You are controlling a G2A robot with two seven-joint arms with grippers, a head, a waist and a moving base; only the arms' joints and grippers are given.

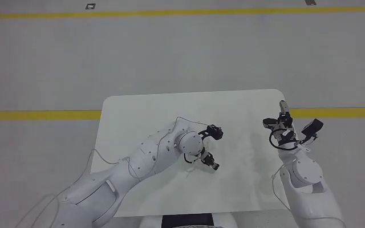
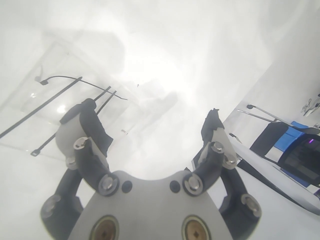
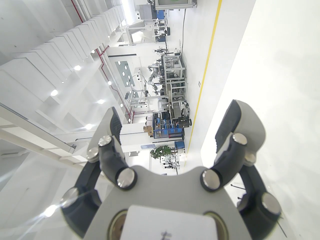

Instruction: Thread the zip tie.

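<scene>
Nothing is in hand yet, so by my reading the task stands at its first step, picking up a tie. The left gripper has its jaws wide apart with nothing between them, and the right gripper is spread the same way and empty. In the left wrist view several black zip ties lie loosely together on what looks like a clear tray, just beyond one fingertip and touching neither; whether it is a tray or a flat sheet I cannot tell. The left arm stretches across the middle of the bench, its gripper low over the surface and pointing mostly down. The right arm is folded near the bench's edge, its gripper raised and pointing out at the room. The next move probably calls for the left gripper to close on a single tie without dragging its neighbours, leaving the head or the tail free for the other gripper, since the tail must meet a small slot
</scene>
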